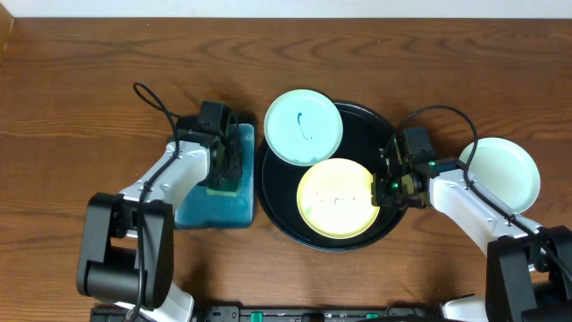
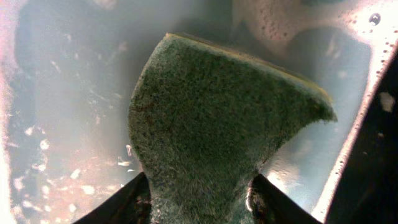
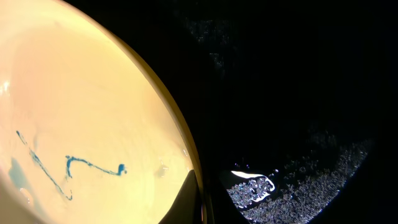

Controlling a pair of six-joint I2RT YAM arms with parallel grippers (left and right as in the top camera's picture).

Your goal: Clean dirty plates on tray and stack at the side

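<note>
The left gripper (image 2: pixel 199 208) is about half closed, with a green sponge (image 2: pixel 217 137) squeezed between its two fingers. It dips the sponge in the soapy blue water of the basin (image 1: pixel 192 217), just beside the tray (image 1: pixel 366 125). The right gripper (image 1: pixel 386 186) is pinched tight on the edge of the yellow plate (image 1: pixel 335 199). This plate lies in the middle of the tray and has thin blue marks on it. A mint plate (image 1: pixel 304 125) with a dark squiggle rests on the tray's far left rim. Another mint plate (image 1: pixel 500 170) sits on the table (image 1: pixel 89 80) to the right, off the tray. The job now looks like wetting the sponge. To do it well, the sponge should soak all through, then come up slowly so it drips little on the wood. The right gripper should hold the yellow plate firm and flat, so it does not slide when the sponge rubs the marks.
</note>
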